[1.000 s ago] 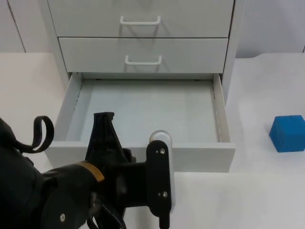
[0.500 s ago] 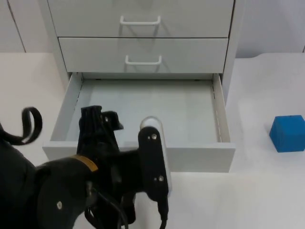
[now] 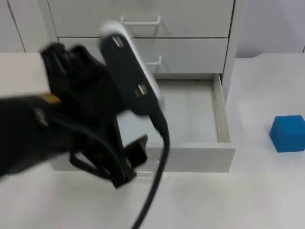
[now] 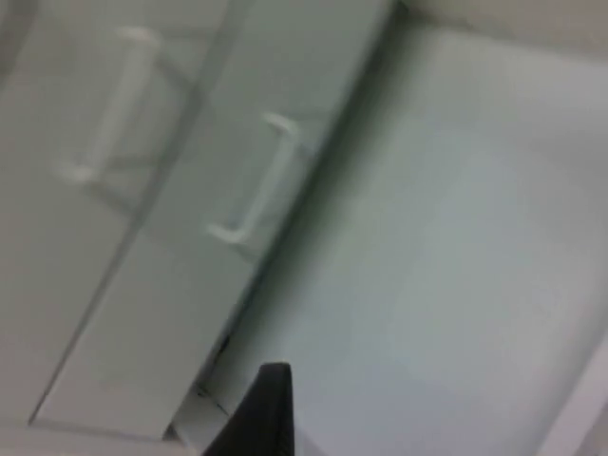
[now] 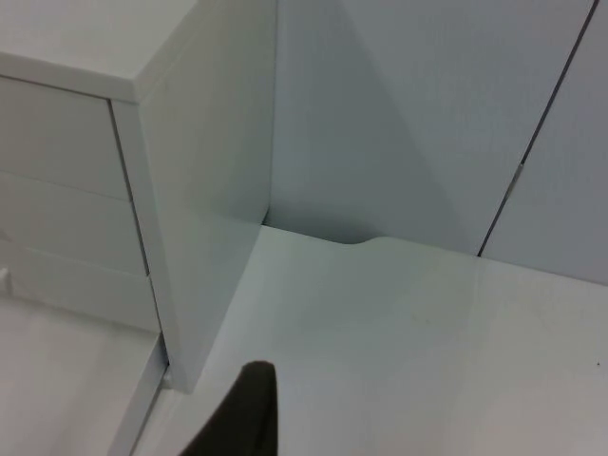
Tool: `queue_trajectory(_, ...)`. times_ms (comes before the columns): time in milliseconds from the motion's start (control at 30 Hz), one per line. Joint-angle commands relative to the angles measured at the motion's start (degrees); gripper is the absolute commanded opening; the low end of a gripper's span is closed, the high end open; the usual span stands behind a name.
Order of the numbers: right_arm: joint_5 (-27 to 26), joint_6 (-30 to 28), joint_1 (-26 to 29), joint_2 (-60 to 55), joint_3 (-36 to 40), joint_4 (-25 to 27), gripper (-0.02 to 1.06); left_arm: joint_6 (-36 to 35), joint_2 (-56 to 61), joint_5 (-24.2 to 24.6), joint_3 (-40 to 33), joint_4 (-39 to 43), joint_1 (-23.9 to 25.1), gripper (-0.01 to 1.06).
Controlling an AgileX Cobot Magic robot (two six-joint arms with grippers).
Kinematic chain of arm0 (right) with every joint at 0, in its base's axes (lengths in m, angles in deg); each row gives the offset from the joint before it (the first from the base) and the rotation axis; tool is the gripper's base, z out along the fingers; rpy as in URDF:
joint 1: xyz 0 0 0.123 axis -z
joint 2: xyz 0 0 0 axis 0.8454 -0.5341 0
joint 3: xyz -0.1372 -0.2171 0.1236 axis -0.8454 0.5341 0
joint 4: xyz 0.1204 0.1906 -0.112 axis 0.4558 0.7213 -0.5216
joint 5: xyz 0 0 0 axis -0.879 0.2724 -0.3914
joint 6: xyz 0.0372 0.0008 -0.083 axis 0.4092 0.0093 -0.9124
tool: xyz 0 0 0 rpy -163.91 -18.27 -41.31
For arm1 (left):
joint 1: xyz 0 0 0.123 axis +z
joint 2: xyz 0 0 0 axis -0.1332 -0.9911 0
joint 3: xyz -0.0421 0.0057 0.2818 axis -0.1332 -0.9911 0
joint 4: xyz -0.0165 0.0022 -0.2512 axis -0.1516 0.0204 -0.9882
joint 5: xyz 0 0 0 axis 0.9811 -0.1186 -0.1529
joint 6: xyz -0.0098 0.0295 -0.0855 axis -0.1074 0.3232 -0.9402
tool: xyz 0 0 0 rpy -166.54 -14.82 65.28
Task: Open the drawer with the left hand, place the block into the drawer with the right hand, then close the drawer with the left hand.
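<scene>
Drawer (image 3: pixel 190 112): open.
Block (image 3: pixel 288 133): blue cube, likely light, rigid — grip opposite flat faces.
Left gripper (image 3: pixel 125 164): above drawer front — jaws unclear.
Right gripper (image 5: pixel 249 418): waits; jaws unclear.

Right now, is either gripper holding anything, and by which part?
Nothing is seen held. The blue block sits alone on the table, right of the open drawer. The left arm is above the drawer; its gripper is empty, though how far its jaws are open cannot be told.
</scene>
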Motion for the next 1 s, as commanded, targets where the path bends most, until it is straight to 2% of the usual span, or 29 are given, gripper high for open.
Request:
queue_trajectory(0, -0.2, -0.1, -0.4, 0.3, -0.2, 0.0, 1.05, -0.3, 3.8, 0.7, 0.2, -4.9, 0.0, 1.05)
queue_trajectory(67, -0.4, -0.1, -0.4, 0.3, -0.2, 0.0, 1.05, -0.3, 8.8, 1.7, 0.3, -5.5, 1.1, 1.05)
queue_trajectory(167, -0.5, -0.1, -0.4, 0.3, -0.2, 0.3, 1.05, -0.3, 13.8, 10.2, 3.7, -12.9, 5.3, 1.05)
queue_trajectory(200, -0.5, -0.1, -0.4, 0.3, -0.2, 0.3, 1.05, -0.3, 13.8, 10.2, 3.7, -12.9, 5.3, 1.05)
queue_trajectory(233, -0.5, -0.1, -0.4, 0.3, -0.2, 0.3, 1.05, -0.2, 14.8, 16.1, 6.8, -17.0, 8.9, 1.05)
queue_trajectory(300, -0.5, -0.1, -0.4, 0.3, -0.2, 0.3, 1.05, -0.2, 14.8, 20.1, 11.0, -20.6, 13.3, 1.05)
queue_trajectory(333, -0.5, -0.1, -0.4, 0.3, -0.2, 0.3, 1.05, -0.3, 14.7, 20.7, 13.4, -23.4, 15.6, 1.05)
queue_trajectory(367, -0.5, -0.1, -0.4, 0.3, -0.2, 0.3, 1.05, -0.3, 14.7, 20.7, 13.4, -23.4, 15.6, 1.05)
queue_trajectory(467, -0.2, -0.1, -0.4, 0.3, -0.2, 0.3, 1.05, -0.3, 14.3, 21.1, 18.2, -30.5, 21.9, 1.05)
queue_trajectory(567, 0.0, -0.1, -0.4, 0.3, -0.2, 0.3, 1.05, -1.6, 13.5, 23.0, 20.0, -34.4, 31.2, 1.05)
queue_trajectory(600, 0.0, -0.1, -0.4, 0.3, -0.2, 0.3, 1.05, -1.6, 13.5, 23.0, 20.0, -34.4, 31.2, 1.05)
queue_trajectory(700, 0.0, -0.1, -0.4, 0.3, -0.2, 0.3, 1.05, 2.8, 13.3, 28.2, 19.6, -34.9, 38.6, 1.05)
queue_trajectory(733, 0.1, -0.1, -0.4, 0.3, -0.2, 0.3, 1.05, 4.0, 13.6, 28.4, 19.5, -34.9, 39.3, 1.05)
queue_trajectory(767, 0.3, -0.1, -0.4, 0.3, -0.2, 0.3, 1.05, 7.1, 14.1, 25.5, 19.5, -34.9, 39.5, 1.05)
queue_trajectory(800, 0.3, -0.1, -0.4, 0.3, -0.2, 0.3, 1.05, 7.1, 14.1, 25.5, 19.5, -34.9, 39.5, 1.05)
queue_trajectory(867, 0.9, -0.1, -0.4, 0.3, -0.1, 0.2, 1.05, 12.0, 14.5, 22.9, 19.5, -34.9, 39.5, 1.05)
queue_trajectory(967, 1.2, -0.1, -0.4, 0.3, -0.1, 0.2, 1.05, 12.2, 15.4, 22.4, 19.3, -34.9, 39.5, 1.05)
